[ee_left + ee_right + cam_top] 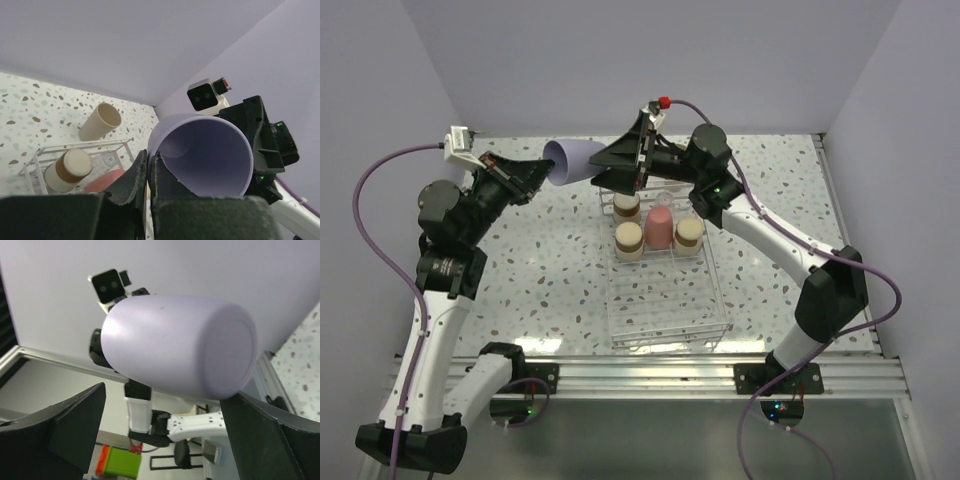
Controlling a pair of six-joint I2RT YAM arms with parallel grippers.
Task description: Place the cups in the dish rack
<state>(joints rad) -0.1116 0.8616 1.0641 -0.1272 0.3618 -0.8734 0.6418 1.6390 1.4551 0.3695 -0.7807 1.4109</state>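
Left pincer (546, 171) on lavender cup (572, 158) rim

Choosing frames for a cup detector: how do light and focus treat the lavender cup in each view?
Top view: even light, sharp, the cup pale against the light table. Left wrist: the cup's inside shaded, the left fingers dark and soft. Right wrist: cup sharp, mild sheen at its left, the right fingers dark silhouettes.

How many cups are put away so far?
Five stand in the dish rack: three brown-and-cream cups, a coral-red cup and a clear cup. The left end effector pinches the lavender cup's rim in midair, the open right end effector around its base. A beige cup lies outside the rack.
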